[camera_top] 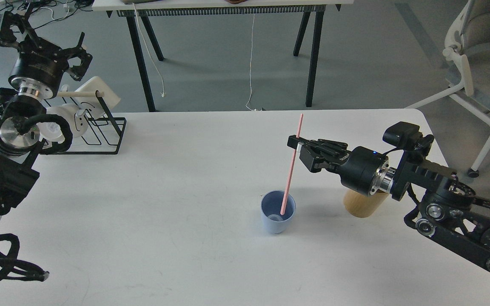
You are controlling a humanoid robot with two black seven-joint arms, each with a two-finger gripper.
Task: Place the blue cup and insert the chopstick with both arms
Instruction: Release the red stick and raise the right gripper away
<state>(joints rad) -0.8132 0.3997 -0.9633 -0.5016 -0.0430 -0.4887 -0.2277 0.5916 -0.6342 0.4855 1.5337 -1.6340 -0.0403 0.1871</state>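
Here, a thin pink chopstick leans in the pale blue cup.

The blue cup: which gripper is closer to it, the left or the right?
Right. The right gripper is just above the blue cup, gripping the chopstick standing in it. The left gripper is far away by the rack.

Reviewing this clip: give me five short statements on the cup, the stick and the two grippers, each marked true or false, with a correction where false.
1. The chopstick's lower end is inside the blue cup. True.
2. The blue cup lies on its side. False: it stands upright on the white table.
3. The right gripper is at the chopstick's upper part. True.
4. The left gripper is holding the blue cup. False: it is raised at the far left, above the black wire rack, far from the cup.
5. The tan cylinder stands left of the blue cup. False: it stands to its right, partly behind the right arm.
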